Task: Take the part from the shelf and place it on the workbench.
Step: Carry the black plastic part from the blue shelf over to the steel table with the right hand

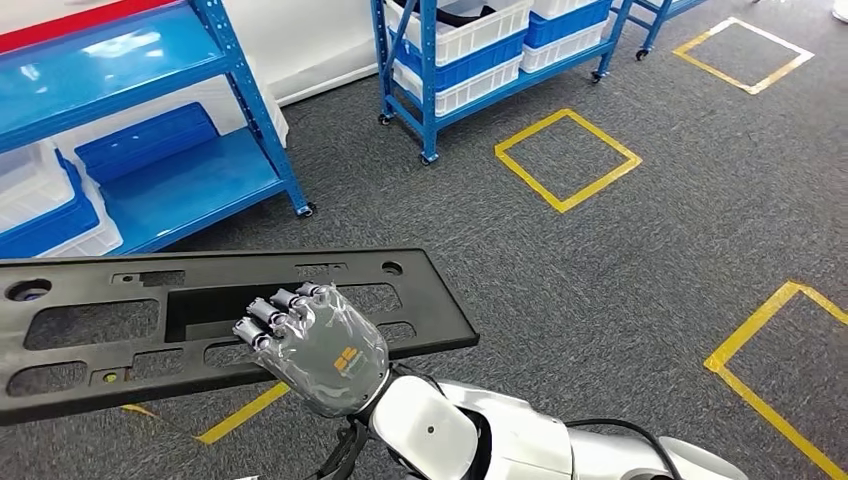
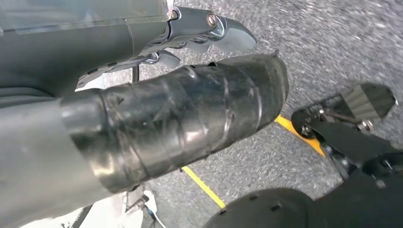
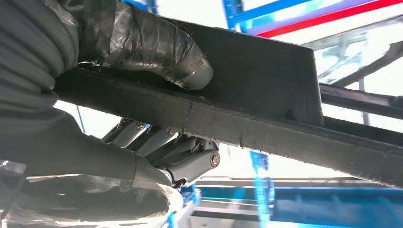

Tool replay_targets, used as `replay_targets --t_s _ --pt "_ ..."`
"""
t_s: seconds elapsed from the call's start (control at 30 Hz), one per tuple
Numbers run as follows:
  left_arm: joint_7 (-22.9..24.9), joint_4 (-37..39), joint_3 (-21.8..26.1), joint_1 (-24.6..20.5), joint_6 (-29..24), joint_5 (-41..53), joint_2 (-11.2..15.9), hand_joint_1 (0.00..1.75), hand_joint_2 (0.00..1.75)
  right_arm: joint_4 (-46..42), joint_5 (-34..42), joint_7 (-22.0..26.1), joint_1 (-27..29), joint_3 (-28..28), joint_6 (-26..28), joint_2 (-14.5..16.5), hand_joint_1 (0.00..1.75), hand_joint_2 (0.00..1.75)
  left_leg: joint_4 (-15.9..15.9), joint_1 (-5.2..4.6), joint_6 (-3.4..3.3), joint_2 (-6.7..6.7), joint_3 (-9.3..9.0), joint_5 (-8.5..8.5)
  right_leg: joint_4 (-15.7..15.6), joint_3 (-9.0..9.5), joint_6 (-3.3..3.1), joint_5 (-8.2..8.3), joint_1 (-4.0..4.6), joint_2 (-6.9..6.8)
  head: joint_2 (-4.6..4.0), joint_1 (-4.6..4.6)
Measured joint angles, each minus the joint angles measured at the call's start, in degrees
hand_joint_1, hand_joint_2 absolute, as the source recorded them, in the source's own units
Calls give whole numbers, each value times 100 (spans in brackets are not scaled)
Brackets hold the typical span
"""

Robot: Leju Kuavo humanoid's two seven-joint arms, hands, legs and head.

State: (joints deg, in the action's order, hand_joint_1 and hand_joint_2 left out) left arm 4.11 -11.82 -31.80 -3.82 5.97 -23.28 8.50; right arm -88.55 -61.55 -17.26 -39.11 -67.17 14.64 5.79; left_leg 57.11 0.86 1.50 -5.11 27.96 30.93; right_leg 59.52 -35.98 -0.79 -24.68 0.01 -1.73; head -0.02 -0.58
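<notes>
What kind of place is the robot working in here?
Probably a factory or warehouse floor: blue steel shelving on casters holding blue and white plastic bins, and yellow tape squares marked on grey carpet.

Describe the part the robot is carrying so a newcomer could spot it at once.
Over the grey floor in front of the blue shelves, the right hand grips a long black panel. It is flat, full of cut-out openings.

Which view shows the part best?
The head view: most of the black part lies flat in the right hand, cutouts visible. The right wrist view shows just its edge between thumb and fingers.
</notes>
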Motion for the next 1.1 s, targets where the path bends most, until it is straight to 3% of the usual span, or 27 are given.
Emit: replay_targets --t_s 0.07,0.13,0.17,0.2,0.23,0.3,0.33,0.4,0.47,0.53,0.6,0.67,0.7,0.73,0.8,0.87,0.9,0.97,1.03,1.1 --pt "0 0 0 0 0 0 0 0 0 5 0 0 -10 0 -1 11 175 175 361 18 29 169 133 246 -34 39 -58 7 -16 115 0 -26" --pt "0 0 0 2 0 0 -1 0 0 20 1 1 -16 0 -2 20 175 175 1123 22 28 374 536 573 -44 42 -90 13 -5 236 0 -53" --pt "0 0 0 4 0 0 -1 0 0 31 2 2 -13 0 -3 22 175 175 1422 19 20 423 719 640 -44 38 -99 17 7 307 0 -58" --pt "0 0 0 8 0 0 -1 0 0 41 2 2 -10 0 -4 22 175 175 1527 16 6 452 812 593 -43 36 -107 22 21 381 0 -59" --pt "1 0 0 15 0 0 0 0 0 49 2 2 -7 0 -5 22 175 175 1408 15 -17 479 795 437 -41 41 -112 27 34 458 0 -58" --pt "1 1 0 25 -1 0 3 0 0 56 2 0 -8 0 -7 24 175 175 710 10 -84 639 512 25 -41 61 -107 40 46 599 0 -58" --pt "1 1 0 27 -1 0 6 0 0 56 2 -1 -10 0 -7 25 175 175 383 5 -110 738 378 -104 -37 63 -92 49 52 660 0 -56" --pt "0 1 0 5 -2 0 11 0 0 57 2 -3 -12 0 -7 29 175 175 86 -18 -142 847 265 -163 -50 46 -33 79 45 750 0 -55" --pt "-3 0 0 -25 -2 0 5 0 0 57 1 1 -11 0 -7 31 175 175 40 -21 -179 753 250 -208 -73 24 41 116 40 815 0 -59" --pt "-6 0 0 -25 -2 -1 -2 0 0 58 2 4 -14 1 -7 29 175 175 -19 1 -243 636 229 -279 90 -66 92 2 48 631 0 -39" --pt "-7 0 0 2 -2 -1 -2 0 0 60 1 3 -17 2 -7 29 175 175 -46 2 -284 517 237 -317 662 -338 133 -355 29 328 0 -8" --pt "-11 0 0 24 -2 -4 -2 0 0 66 0 2 -9 1 -8 27 175 175 -39 -7 -294 397 259 -321 1341 -652 181 -660 -3 221 0 0" --pt "-13 0 0 28 -2 -6 -2 0 0 70 0 2 -4 0 -9 26 175 175 -33 -9 -292 333 265 -318 1485 -711 197 -677 -12 206 0 -1" --pt "-15 0 0 28 -2 -8 -3 0 0 77 0 2 -2 0 -9 25 175 175 -26 -11 -288 274 265 -310 1408 -655 202 -586 -14 189 0 -1" --pt "-15 0 0 21 -2 -9 -4 0 0 85 0 2 -7 0 -9 25 175 175 -12 -16 -266 168 242 -280 705 -249 167 -246 1 61 0 0" --pt "-15 0 0 17 -2 -9 -8 0 0 86 0 3 -16 0 -9 27 175 175 9 -45 -212 77 216 -236 56 110 87 -57 52 -112 0 -4" --pt "-15 0 0 15 -2 -10 -9 0 0 86 0 3 -20 0 -9 29 175 175 14 -57 -182 33 203 -219 -77 174 50 -46 76 -148 0 -7" --pt "-15 0 0 7 -2 -14 -10 0 0 86 1 2 -26 1 -10 32 175 175 6 -59 -125 -50 179 -197 -117 174 -11 -37 80 -42 0 -9" --pt "-16 0 0 1 -1 -17 -12 0 0 86 2 2 -34 2 -14 36 175 175 127 -33 -62 88 215 -84 -167 184 -72 -1 48 67 0 -18" --pt "-20 0 -1 5 3 -17 -13 0 0 87 8 2 -45 2 -25 48 175 175 658 -9 -6 357 462 223 -199 187 -114 25 15 169 0 -31"
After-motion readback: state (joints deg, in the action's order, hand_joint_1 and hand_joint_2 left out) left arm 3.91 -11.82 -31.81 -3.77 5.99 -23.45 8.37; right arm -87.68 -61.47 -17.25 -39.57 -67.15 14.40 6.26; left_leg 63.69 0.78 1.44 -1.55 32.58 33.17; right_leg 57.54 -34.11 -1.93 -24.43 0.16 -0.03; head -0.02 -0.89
